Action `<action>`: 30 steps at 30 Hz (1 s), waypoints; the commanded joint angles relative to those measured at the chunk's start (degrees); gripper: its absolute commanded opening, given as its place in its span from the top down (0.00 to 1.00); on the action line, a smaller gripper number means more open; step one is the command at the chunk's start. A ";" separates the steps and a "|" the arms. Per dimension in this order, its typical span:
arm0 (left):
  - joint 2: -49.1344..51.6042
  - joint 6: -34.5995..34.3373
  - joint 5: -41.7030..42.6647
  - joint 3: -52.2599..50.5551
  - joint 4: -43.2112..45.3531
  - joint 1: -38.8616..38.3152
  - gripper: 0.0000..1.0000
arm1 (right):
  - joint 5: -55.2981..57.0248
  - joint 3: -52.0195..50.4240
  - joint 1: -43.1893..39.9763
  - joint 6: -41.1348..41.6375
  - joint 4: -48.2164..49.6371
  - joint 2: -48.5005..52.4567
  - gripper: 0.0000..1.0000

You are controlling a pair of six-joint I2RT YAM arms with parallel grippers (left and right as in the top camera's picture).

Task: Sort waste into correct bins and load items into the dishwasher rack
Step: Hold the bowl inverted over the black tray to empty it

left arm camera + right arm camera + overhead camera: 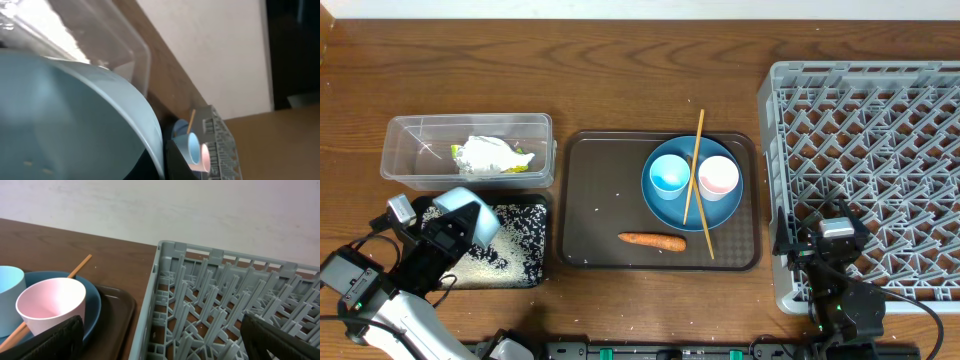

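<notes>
My left gripper (445, 235) is shut on the rim of the small pale blue bowl (472, 212), held tilted over the black tray (535, 275), which has white rice (510, 245) in it. The bowl fills the lower left of the left wrist view (65, 120), the jaws (164, 161) on its rim. The wrapper (492, 156) lies in the clear tub (400, 170). The blue plate (670, 205) holds the light blue cup (670, 176), the white-pink cup (718, 178) and the chopsticks (696, 165). The carrot (652, 240) lies in front of it. My right gripper (830, 235) is open and empty over the rack's (880, 130) front left part.
The plate, cups, chopsticks and carrot sit on a dark brown serving tray (590, 180) between the bins and the rack. A few rice grains (598, 208) lie on it. The right wrist view shows the rack's edge (160, 280) beside the white-pink cup (50, 305).
</notes>
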 commanded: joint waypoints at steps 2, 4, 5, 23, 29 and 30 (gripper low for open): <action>1.42 -2.67 -2.80 -1.01 0.61 -0.02 0.94 | -0.22 -0.07 -0.39 -0.63 -0.24 -0.04 0.01; 2.19 -2.62 -2.36 -1.01 0.63 -0.02 0.94 | -0.22 -0.07 -0.37 -0.63 -0.24 -0.04 0.01; 2.51 -2.60 -1.68 -1.01 0.70 -0.02 0.94 | -0.22 -0.07 -0.39 -0.63 -0.24 -0.04 0.01; 3.26 -1.99 1.73 -1.16 2.78 -0.02 0.83 | -0.22 -0.07 -0.37 -0.63 -0.24 -0.04 0.01; 3.23 -1.38 7.34 -1.16 3.28 -0.02 0.94 | -0.22 -0.07 -0.37 -0.63 -0.24 -0.04 0.01; 3.21 -0.50 8.33 -1.16 3.26 -0.02 0.94 | -0.22 -0.07 -0.39 -0.63 -0.24 -0.04 0.01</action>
